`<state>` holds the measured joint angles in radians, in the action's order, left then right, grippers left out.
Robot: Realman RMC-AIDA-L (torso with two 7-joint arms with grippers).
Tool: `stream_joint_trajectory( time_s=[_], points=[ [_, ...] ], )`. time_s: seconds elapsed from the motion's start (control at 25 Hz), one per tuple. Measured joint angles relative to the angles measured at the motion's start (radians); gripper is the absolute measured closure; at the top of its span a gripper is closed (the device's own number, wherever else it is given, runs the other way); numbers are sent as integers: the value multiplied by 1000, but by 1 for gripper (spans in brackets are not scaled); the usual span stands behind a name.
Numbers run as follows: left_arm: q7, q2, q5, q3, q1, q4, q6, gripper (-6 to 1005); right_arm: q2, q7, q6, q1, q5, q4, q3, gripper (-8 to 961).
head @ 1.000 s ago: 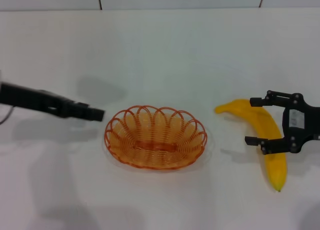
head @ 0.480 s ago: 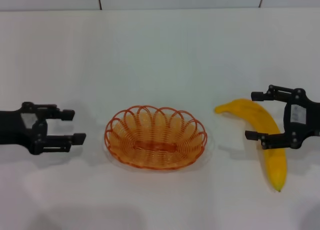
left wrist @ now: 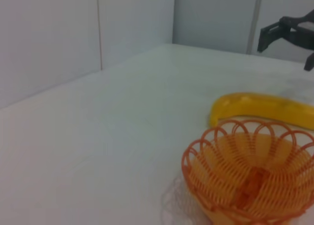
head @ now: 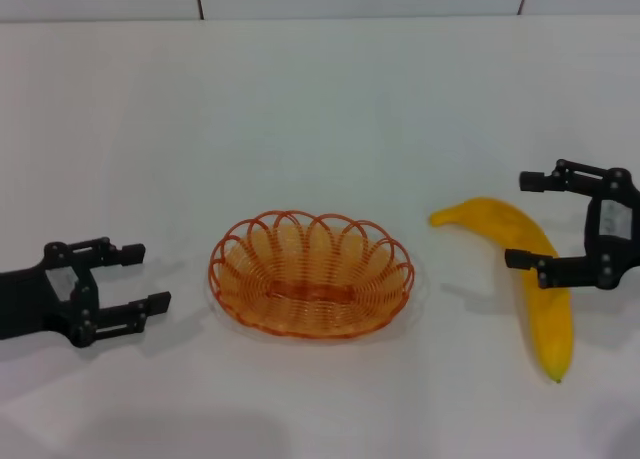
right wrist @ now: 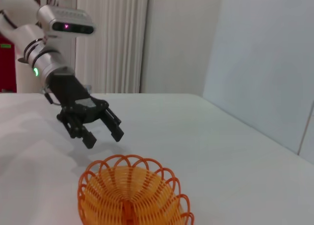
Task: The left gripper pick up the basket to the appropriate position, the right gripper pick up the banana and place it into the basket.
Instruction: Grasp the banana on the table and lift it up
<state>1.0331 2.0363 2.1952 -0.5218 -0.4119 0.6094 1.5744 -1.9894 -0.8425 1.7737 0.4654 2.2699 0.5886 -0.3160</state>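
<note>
On the white table [head: 320, 109], the basket [head: 311, 273] is sitting upright near the middle, with nothing showing inside it. Left of it, the left gripper [head: 143, 276] is hovering low, its two fingers spread apart and pointing toward the basket's rim; a small gap is separating fingertips from wire, so no contact. Its shadow is falling on the table just below it. In the right wrist view this same gripper [right wrist: 102, 131] is showing beyond the basket [right wrist: 131, 194], fingers parted, on a black and silver arm.

To the right of the basket, the banana [head: 527, 275] is lying flat on the table, well apart from the basket, its dark tip pointing toward the robot. The right gripper [head: 528, 219] is positioned over the banana's middle part, fingers released and wide, both well above the fruit; they are not touching it. The left wrist view is showing the banana [left wrist: 267, 109] just behind the basket [left wrist: 250, 178], with the right gripper [left wrist: 289, 38] above.
</note>
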Motion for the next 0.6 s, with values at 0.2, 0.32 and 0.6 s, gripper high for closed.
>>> stream_joint_trajectory(
  time_s=[0.2,0.32,0.6],
  points=[
    [-19,3,-13,0,-2,-39,-52,282,4,-96,34,-17,0,89,9,67],
    [-17,3,-15,12,-7,-48,-68,283,-6,-240,55,-26,1,221,9,67],
    [-21,2,-62,39,-10,-51,-69,285,-34,-568,82,-26,18,580,-107,67]
  ],
)
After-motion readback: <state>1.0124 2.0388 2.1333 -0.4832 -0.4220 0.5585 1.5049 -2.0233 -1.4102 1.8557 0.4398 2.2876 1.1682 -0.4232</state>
